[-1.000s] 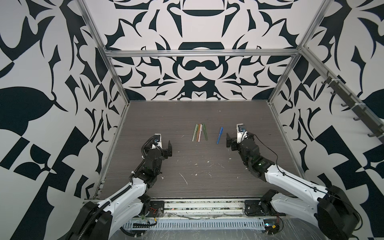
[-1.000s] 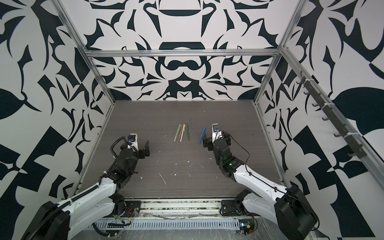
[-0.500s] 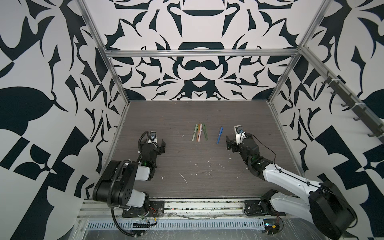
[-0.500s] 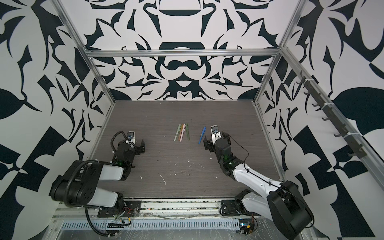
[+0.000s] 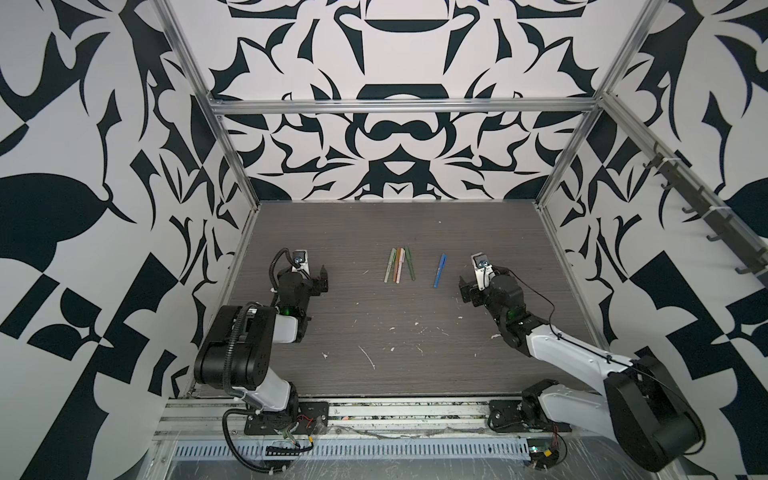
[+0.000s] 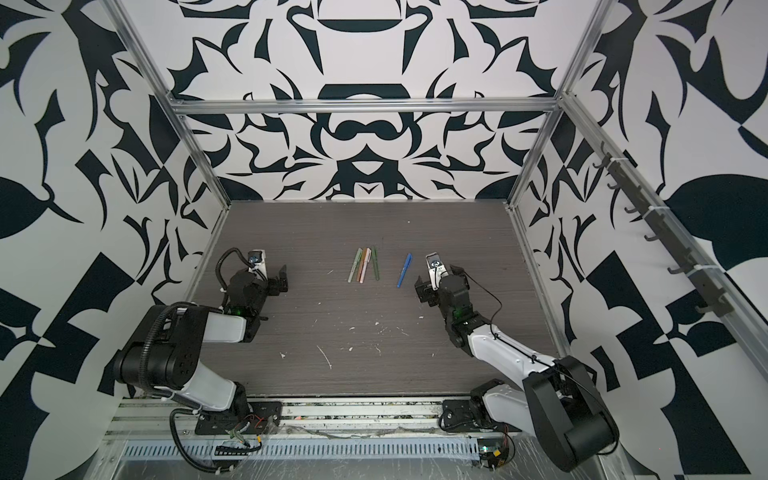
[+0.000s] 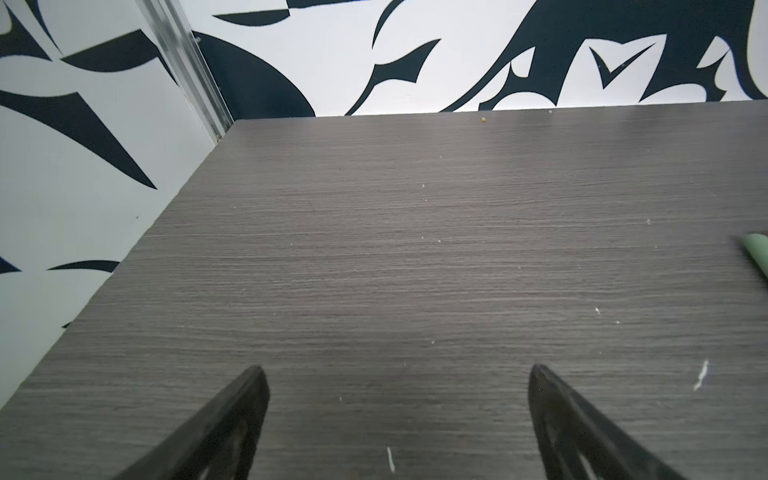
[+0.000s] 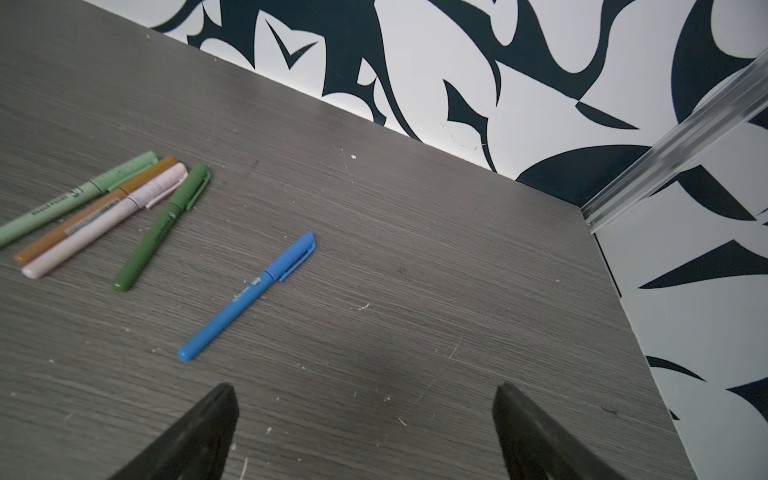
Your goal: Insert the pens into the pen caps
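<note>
At left-wrist view edge, pale green pen [image 7: 759,252] cropped.

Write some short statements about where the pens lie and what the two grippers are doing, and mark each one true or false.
1. The pale green pen, orange-brown pen, pink pen and dark green pen lie close together on the table, and the blue pen lies apart from them. True.
2. The left gripper and the right gripper are both open and hold nothing. True.
3. The blue pen has no cap. False: its cap is on, with the clip showing.
4. The right gripper touches the blue pen. False: bare table shows between them.
</note>
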